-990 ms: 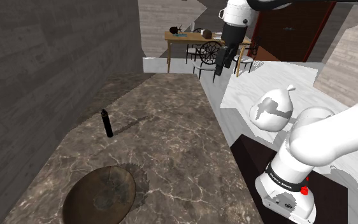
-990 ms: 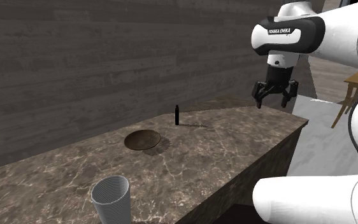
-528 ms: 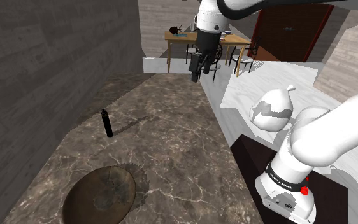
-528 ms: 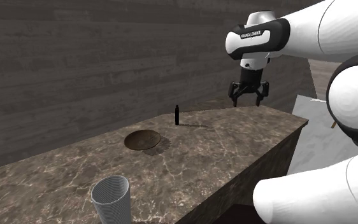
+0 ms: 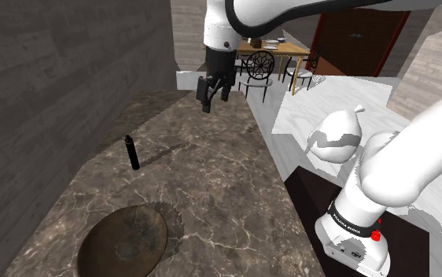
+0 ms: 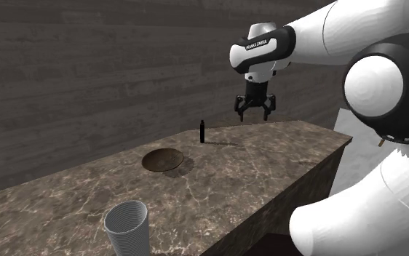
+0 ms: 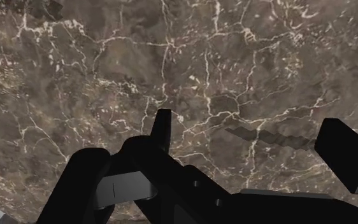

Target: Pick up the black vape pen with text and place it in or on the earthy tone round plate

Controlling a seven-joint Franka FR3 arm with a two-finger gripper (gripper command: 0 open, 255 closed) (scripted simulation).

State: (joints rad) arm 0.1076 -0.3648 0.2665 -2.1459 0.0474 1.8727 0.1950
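The black vape pen (image 5: 132, 152) stands upright on the dark marble counter (image 5: 204, 189), near the grey wall; it is also a thin dark stick (image 6: 202, 130) in the second exterior view. The brown round plate (image 5: 123, 241) lies flat near the shoulder view's bottom edge, and the same plate (image 6: 161, 159) sits mid-counter in the second exterior view. My gripper (image 5: 210, 98) hangs open and empty in the air above the counter's far end, right of the pen and well above it. The gripper (image 6: 254, 113) shows spread fingers there. In the wrist view the gripper (image 7: 251, 137) looks down on bare marble.
A ribbed grey cup (image 6: 126, 226) stands at the counter's near end in the second exterior view. A grey plank wall (image 5: 62, 71) runs along the counter's left side. The counter's right edge drops to a white floor (image 5: 329, 102). A wooden table with chairs (image 5: 278, 55) stands far behind.
The arm has swung steadily to the left in both exterior views, carrying the open gripper from beyond the counter's right edge to over its far end, nearer the pen. Pen and plate have not moved.
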